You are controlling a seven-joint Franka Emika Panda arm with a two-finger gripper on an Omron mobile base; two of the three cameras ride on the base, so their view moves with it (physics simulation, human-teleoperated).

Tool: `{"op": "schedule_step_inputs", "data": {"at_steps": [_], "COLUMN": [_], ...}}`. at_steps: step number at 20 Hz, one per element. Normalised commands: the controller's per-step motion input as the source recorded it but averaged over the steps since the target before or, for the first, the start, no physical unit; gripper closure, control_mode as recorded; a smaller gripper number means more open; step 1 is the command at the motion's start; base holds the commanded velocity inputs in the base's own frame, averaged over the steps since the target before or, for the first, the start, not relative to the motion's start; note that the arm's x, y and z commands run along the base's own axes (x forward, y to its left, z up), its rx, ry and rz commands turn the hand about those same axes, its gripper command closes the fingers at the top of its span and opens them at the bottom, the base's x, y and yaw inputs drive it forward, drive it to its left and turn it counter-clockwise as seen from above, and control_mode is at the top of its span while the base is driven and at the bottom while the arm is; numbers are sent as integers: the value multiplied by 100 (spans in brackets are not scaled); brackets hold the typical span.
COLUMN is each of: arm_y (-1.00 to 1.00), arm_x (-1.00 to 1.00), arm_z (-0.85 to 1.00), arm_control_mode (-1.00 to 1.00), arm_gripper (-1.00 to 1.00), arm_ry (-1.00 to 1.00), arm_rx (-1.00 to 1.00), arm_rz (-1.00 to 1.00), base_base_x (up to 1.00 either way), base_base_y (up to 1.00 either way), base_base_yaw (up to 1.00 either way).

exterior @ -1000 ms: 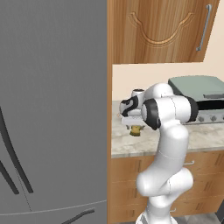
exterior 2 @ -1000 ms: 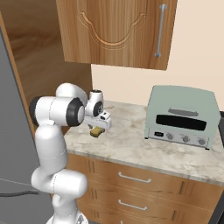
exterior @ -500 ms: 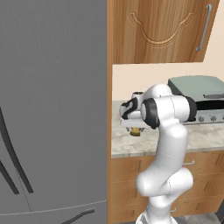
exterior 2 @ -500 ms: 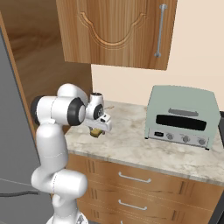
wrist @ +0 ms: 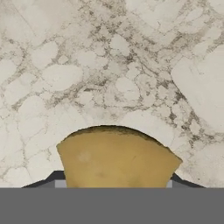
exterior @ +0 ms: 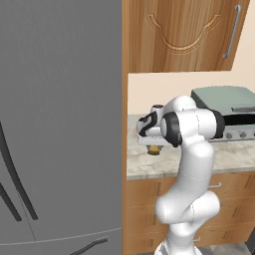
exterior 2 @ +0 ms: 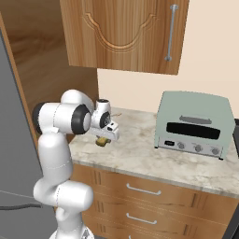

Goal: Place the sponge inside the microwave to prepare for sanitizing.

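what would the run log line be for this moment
pincer: shut on small yellow-olive sponge block | position: on marble counter, left of grey-green toaster oven | step: sponge in grasp, not yet in microwave

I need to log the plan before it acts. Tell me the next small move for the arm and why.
Probably lift straight up a little. The sponge sits between the gripper fingers, which appear shut on it, on the marble counter. In the base views it still rests on the stone beside the toaster oven. Raising it should clear the counter before any carry toward the microwave.
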Motion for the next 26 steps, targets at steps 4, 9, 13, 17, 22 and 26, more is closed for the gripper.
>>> {"op": "schedule_step_inputs", "data": {"at_steps": [4, 9, 13, 17, 22, 26], "arm_y": [-1, -1, 0, 0, 0, 6], "arm_x": [0, -57, -100, -100, -100, -86], "arm_z": [27, 80, 97, 100, 89, 26], "arm_control_mode": [-100, -100, -100, -100, -100, -100], "arm_gripper": [100, 100, 100, 100, 100, 100], "arm_ry": [6, 14, 12, 12, 11, -1], "arm_rx": [1, 1, 0, 0, 0, 0], "arm_rz": [0, 3, 3, 0, 0, 0], "base_base_x": [0, 0, 0, 0, 0, 0], "base_base_y": [0, 0, 0, 0, 0, 0], "base_base_yaw": [0, 0, 0, 0, 0, 0]}}
